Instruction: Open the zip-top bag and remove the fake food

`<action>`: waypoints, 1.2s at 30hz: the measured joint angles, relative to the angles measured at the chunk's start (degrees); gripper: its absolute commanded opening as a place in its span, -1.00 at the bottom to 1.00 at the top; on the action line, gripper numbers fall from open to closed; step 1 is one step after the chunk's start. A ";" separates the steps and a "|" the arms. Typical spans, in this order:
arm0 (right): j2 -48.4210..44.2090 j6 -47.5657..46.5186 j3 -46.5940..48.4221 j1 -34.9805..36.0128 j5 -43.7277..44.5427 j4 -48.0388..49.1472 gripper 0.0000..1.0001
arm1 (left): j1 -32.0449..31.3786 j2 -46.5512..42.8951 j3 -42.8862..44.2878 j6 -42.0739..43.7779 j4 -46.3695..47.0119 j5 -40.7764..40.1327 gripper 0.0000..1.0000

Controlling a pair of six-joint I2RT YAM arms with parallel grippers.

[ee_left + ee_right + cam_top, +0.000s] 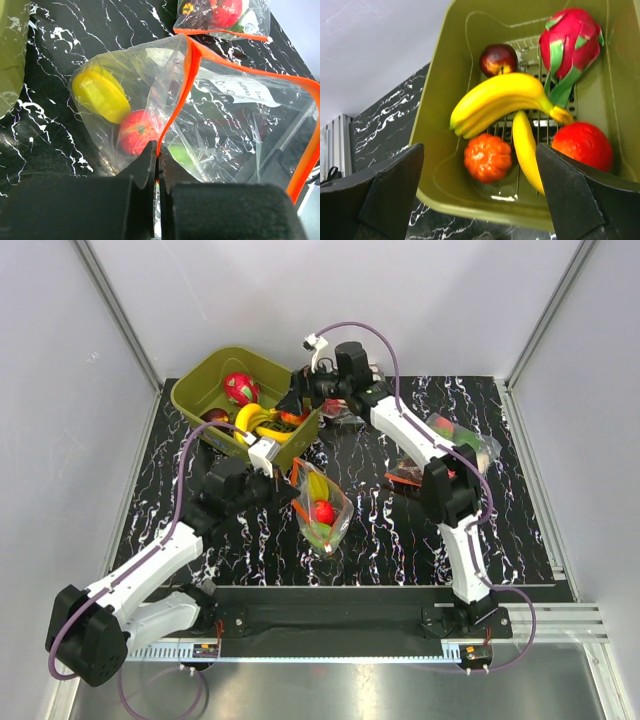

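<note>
Left gripper (157,167): fingers pinched together on the bag's orange zip strip, at the open mouth.
Bag (322,508): held up over the black marbled table (400,540), near the green bin (196,390), mouth gaping.
Fake food (136,134): a yellow piece, a red fruit and a green piece, all inside the bag.
Right gripper (480,200): fingers wide apart, holding nothing, over the bin with its bananas (495,102).

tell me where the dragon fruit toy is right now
In the top view, the dragon fruit toy lies in the green bin, far left on the mat, behind the banana bunch.
</note>
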 measured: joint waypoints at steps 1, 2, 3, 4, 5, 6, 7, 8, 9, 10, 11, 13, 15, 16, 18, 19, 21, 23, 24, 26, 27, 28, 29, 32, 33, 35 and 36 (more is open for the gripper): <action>-1.07 -0.31 -1.77 0.00 0.31 -0.02 0.98 | 0.00 0.00 0.00 0.00 -0.07 -0.13 -1.00; -2.75 -0.55 -4.22 0.00 0.79 0.17 0.98 | 0.00 0.00 0.00 0.00 -0.09 -0.20 -1.00; -4.92 -0.83 -7.23 0.00 1.27 0.00 0.97 | 0.00 0.02 0.00 0.00 -0.11 -0.26 -1.00; -7.39 -1.18 -10.23 0.00 1.95 -0.24 0.96 | 0.00 0.02 0.02 0.00 -0.09 -0.35 -1.00; -10.25 -1.46 -13.51 0.00 2.62 0.00 0.92 | -0.02 0.11 0.07 0.00 -0.07 -0.37 -1.00; -13.60 -1.79 -17.05 0.00 3.34 -0.11 0.90 | 0.00 0.20 0.07 0.00 -0.04 -0.39 -1.00; -16.41 -1.92 -19.85 0.00 4.07 -0.26 0.88 | 0.00 0.26 0.09 0.00 -0.04 -0.42 -1.00; -20.74 -2.10 -23.89 0.00 4.74 -0.02 0.85 | -0.02 0.52 0.20 0.00 -0.11 -0.44 -1.00; -23.87 -2.27 -26.45 0.00 5.33 -0.50 0.78 | 0.00 0.92 0.50 0.02 -0.09 -0.46 -1.00; -27.76 -2.40 -29.40 0.02 5.68 -0.50 0.74 | -0.02 1.29 0.87 0.04 -0.09 -0.55 -1.00; -31.87 -2.54 -32.35 0.11 6.34 -0.28 0.69 | 0.00 1.62 1.29 0.04 -0.20 -0.61 -1.00; -39.52 -2.93 -37.42 0.42 7.28 -0.66 0.53 | 0.00 1.97 2.12 0.15 -0.44 -0.81 -1.00; -46.53 -3.39 -41.16 1.42 8.20 -1.33 0.40 | -0.02 2.01 2.95 0.35 -1.11 -1.03 -1.00; -49.40 -3.56 -42.42 2.27 8.33 -1.75 0.31 | -0.02 2.01 3.26 0.46 -1.25 -1.18 -1.00; -53.86 -3.85 -44.39 4.66 8.02 -2.45 0.20 | -0.02 2.01 3.69 0.52 -1.51 -1.40 -1.00; -55.34 -3.85 -45.05 6.12 7.91 -3.17 0.12 | -0.02 2.01 3.91 0.55 -1.77 -1.46 -1.00; -56.65 -3.85 -45.90 8.66 7.43 -4.81 0.07 | 0.00 2.01 4.26 0.61 -2.47 -1.55 -1.00; -56.48 -3.76 -46.73 10.97 6.86 -6.08 0.06 | -0.02 2.01 4.50 0.63 -3.26 -1.68 -1.00; -56.06 -3.72 -47.50 11.93 6.49 -6.45 0.06 | 0.00 2.01 4.52 0.61 -3.54 -1.70 -1.00; -54.84 -2.99 -49.35 13.42 5.75 -6.73 0.04 | 0.00 2.01 4.57 0.61 -4.20 -1.81 -1.00; -53.94 -2.38 -50.12 13.84 5.40 -7.02 0.05 | 0.00 1.95 4.57 0.63 -4.52 -1.92 -1.00; -52.85 -1.70 -50.53 14.01 5.33 -7.48 0.04 | -0.02 1.92 4.57 0.63 -4.68 -2.01 -1.00; -51.63 -1.18 -50.69 14.05 5.38 -7.85 0.04 | -0.02 1.84 4.57 0.63 -4.83 -2.23 -1.00; -47.71 0.15 -50.62 14.05 6.19 -9.22 0.06 | 0.00 1.14 4.57 0.70 -5.88 -2.71 -1.00; -46.36 0.37 -50.56 14.08 6.91 -10.01 0.07 | 0.00 0.72 4.57 0.74 -6.36 -2.82 -1.00; -43.69 0.76 -50.29 14.05 9.33 -12.17 0.07 | -0.02 0.02 4.57 0.94 -7.08 -2.95 -1.00; -42.60 0.83 -50.16 14.05 10.67 -12.96 0.06 | -0.02 -0.26 4.59 1.03 -7.39 -2.99 -1.00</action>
